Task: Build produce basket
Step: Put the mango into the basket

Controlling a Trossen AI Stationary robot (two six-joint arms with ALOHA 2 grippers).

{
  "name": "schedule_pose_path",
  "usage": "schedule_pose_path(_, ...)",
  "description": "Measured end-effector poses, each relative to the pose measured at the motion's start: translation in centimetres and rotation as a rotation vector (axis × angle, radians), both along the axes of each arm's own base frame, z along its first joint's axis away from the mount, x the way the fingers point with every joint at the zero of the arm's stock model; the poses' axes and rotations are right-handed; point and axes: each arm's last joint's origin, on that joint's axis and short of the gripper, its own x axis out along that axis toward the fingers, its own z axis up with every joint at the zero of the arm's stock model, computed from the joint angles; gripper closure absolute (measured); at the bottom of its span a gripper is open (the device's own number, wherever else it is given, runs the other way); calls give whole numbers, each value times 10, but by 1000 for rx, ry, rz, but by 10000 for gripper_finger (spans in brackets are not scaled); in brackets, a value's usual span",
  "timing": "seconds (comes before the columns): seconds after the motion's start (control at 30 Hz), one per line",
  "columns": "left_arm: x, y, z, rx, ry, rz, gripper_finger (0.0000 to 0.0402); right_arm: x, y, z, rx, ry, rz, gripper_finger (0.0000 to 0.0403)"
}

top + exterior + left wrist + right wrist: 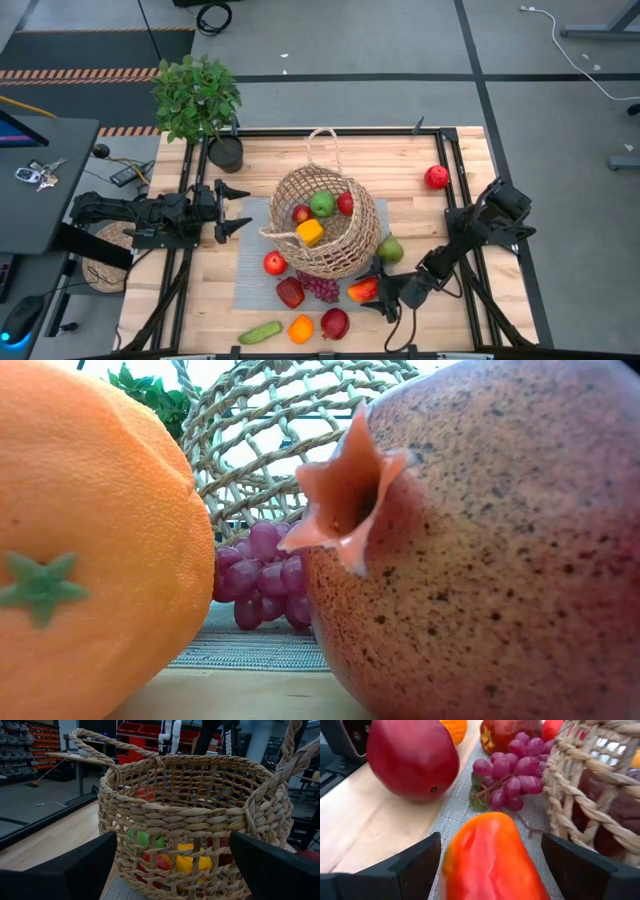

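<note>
Basket (325,222) of tan open weave sits mid-table on a grey mat (250,272), its thin looped handle toward the far edge. Inside it lie a green apple (322,204), two red fruits and a yellow piece (311,232). The left gripper (238,211) waits just beside the basket's left wall, fingers spread wide and holding nothing. The right gripper (377,284) is low at the basket's near right side, its fingers spread on either side of the red-orange pepper (492,860), which lies on the mat; they do not pinch it. Purple grapes (320,288) lie against the basket's near wall, with a red apple (274,263), a pomegranate (334,323), an orange (300,329) and a cucumber (260,332) around them. A green pear (389,250) touches the basket's right side, and another red fruit (436,177) lies well apart on the far right
</note>
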Motion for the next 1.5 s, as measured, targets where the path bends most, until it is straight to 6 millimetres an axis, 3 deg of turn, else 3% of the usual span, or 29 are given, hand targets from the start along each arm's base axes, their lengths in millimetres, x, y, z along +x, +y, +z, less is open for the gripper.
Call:
schedule_pose_path(0.47, 0, 0, 0, 0, 0, 0, 10, 11, -16, -1, 128, 52, -71, 55)
schedule_pose_path(0.73, 0, 0, 0, 0, 0, 0, 10, 12, -24, 8, 226, 90, -141, 55)
schedule_pose_path(1.13, 0, 0, 0, 0, 0, 0, 10, -5, -19, 5, 191, 167, -215, 55)
schedule_pose_path(1.5, 0, 0, 0, 0, -1, 0, 10, -5, -4, 12, 165, 212, -224, 55)
